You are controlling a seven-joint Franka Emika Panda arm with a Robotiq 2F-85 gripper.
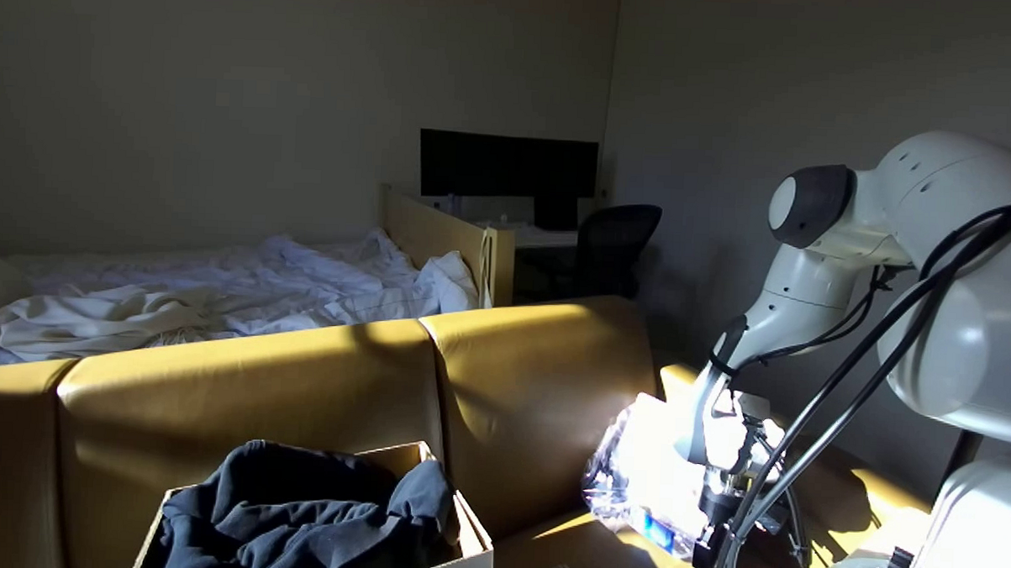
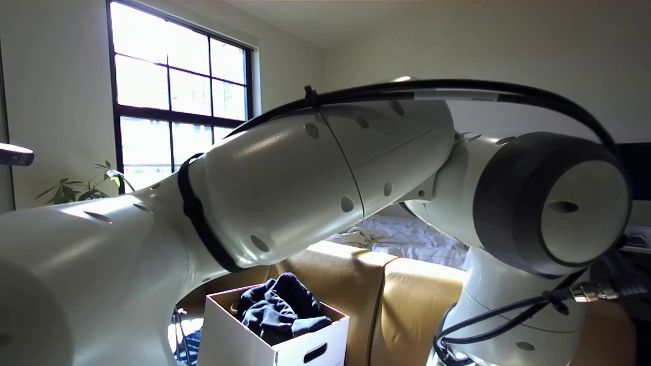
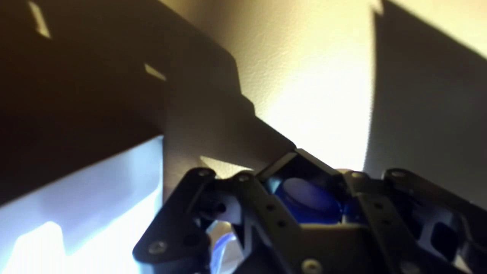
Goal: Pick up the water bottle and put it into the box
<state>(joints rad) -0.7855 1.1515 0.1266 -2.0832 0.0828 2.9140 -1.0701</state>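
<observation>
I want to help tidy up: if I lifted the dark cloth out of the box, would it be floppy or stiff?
Probably floppy, because the dark cloth lies in loose folds. It may squash if pushed, since it's bunched up. It probably won't roll: it's heaped in the box, crumpled, not round.

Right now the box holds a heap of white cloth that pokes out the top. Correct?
Wrong colour: the cloth is dark, as both exterior views show. The rest holds: it's heaped in the box and pokes out the top.
</observation>
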